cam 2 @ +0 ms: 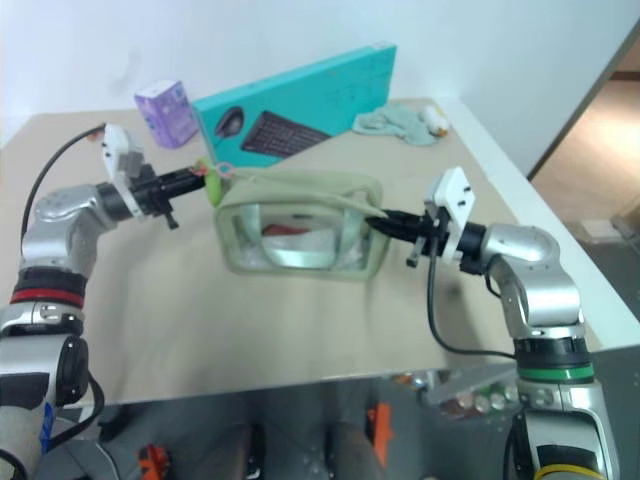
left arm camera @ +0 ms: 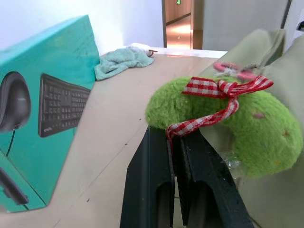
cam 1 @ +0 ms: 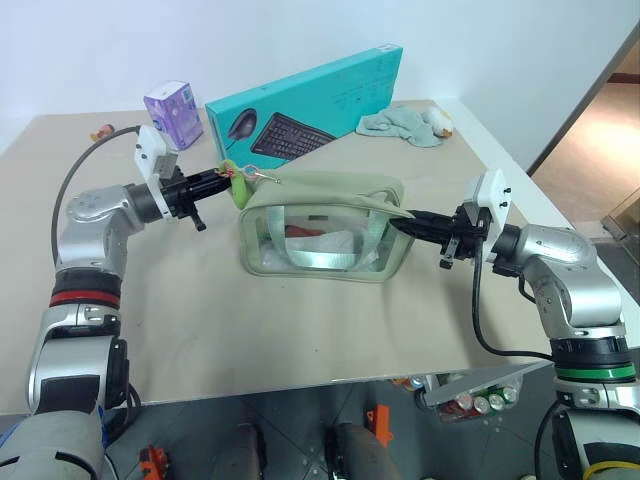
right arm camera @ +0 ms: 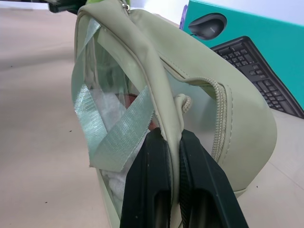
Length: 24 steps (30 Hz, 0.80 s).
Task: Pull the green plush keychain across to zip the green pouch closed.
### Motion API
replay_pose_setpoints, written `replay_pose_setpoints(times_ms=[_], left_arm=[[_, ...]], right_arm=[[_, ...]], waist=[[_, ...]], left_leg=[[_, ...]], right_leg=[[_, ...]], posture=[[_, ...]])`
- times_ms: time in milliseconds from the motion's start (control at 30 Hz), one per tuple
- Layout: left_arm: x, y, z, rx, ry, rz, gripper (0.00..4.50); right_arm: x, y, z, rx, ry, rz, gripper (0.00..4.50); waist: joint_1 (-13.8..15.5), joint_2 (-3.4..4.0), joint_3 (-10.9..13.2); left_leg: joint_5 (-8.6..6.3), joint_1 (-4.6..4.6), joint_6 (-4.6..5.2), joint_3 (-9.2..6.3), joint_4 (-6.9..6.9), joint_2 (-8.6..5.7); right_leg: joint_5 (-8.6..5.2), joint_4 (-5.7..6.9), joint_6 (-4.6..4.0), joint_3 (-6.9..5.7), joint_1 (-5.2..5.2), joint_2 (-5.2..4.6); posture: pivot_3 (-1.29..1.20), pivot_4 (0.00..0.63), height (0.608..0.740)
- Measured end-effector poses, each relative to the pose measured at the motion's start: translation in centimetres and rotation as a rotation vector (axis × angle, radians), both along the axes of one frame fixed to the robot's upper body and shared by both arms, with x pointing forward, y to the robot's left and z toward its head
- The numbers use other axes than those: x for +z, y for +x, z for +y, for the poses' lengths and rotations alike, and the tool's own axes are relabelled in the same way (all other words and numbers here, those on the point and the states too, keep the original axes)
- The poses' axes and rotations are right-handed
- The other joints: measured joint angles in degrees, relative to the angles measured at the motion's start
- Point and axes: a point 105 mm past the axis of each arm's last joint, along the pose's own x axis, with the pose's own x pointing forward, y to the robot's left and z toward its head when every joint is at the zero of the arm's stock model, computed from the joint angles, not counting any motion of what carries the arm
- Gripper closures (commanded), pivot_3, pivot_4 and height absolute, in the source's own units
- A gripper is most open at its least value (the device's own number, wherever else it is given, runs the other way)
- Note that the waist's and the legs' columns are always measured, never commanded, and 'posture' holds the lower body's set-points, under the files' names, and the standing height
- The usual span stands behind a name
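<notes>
Green pouch [cam 1: 325, 228]: mid-table, upright; contents behind the clear side panel hard to make out, something red and white.
Green plush keychain [cam 1: 240, 185]: at the pouch's 9 o'clock end, partly hidden behind fingers.
Left gripper [cam 1: 226, 178]: clamped on the keychain's red checked ribbon [left arm camera: 209, 118].
Right gripper [cam 1: 402, 222]: at the 3 o'clock end, pinching a pouch fabric fold.
Teal keyboard box [cam 1: 305, 100], purple carton [cam 1: 172, 112], teal cloth [cam 1: 402, 124]: toward 12 o'clock, side by side.
Table [cam 1: 300, 330]: bare toward 6 o'clock, to its near edge.

Keyboard box [cam 1: 305, 105] apart behind pouch [cam 1: 325, 235] — no obstacle
</notes>
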Motion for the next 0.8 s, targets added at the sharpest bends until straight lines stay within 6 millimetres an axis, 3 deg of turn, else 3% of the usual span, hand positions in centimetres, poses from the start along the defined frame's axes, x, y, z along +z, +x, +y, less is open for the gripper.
replay_pose_setpoints(times_ms=[133, 233, 367, 567, 800], left_arm=[[0.5, -1.9, -0.1, -0.031, -0.041, 0.024, 4.49], [2.0, -3.6, -1.0, -0.062, -0.074, 0.018, 4.49], [3.8, -4.2, -2.2, -0.069, -0.124, -0.001, 4.49], [3.7, -3.7, -4.3, -0.069, -0.154, 0.05, 4.49], [2.7, -4.2, -8.5, -0.139, -0.08, 0.108, 4.49]], right_arm=[[0.0, 0.0, 0.0, 0.006, -0.003, -0.002, 4.5], [0.0, 0.0, 0.0, 0.008, -0.005, -0.004, 4.5], [-0.2, 0.1, 0.0, 0.012, -0.007, 0.001, 4.5], [-0.2, 0.3, 0.0, 0.014, -0.007, 0.003, 4.5], [0.0, 0.4, 0.1, 0.015, -0.009, -0.001, 4.5]], waist=[[-0.08, 0.0, 0.0], [0.01, 0.0, 0.0], [0.04, 0.0, 0.0], [0.0, 0.0, 0.0], [-0.01, 0.0, 0.0]], left_leg=[[0.0, 0.0, 0.0, 0.0, 0.0, 0.01], [0.0, 0.0, 0.0, -0.02, 0.02, 0.01], [0.01, 0.06, 0.0, -0.02, 0.08, 0.0], [0.03, 0.07, 0.01, -0.02, 0.1, 0.0], [0.03, 0.06, 0.0, -0.03, 0.09, 0.0]], right_leg=[[-0.01, 0.01, 0.02, 0.02, 0.0, -0.01], [-0.01, 0.03, 0.02, 0.01, 0.0, -0.02], [0.01, 0.06, 0.03, 0.01, 0.08, -0.02], [0.05, 0.08, 0.02, 0.03, 0.08, 0.0], [0.03, 0.08, 0.04, 0.06, 0.06, 0.01]], posture=[[0.0, 0.15, 0.74], [0.0, 0.15, 0.74], [0.0, 0.15, 0.74], [0.0, 0.15, 0.74], [0.0, 0.15, 0.74]])
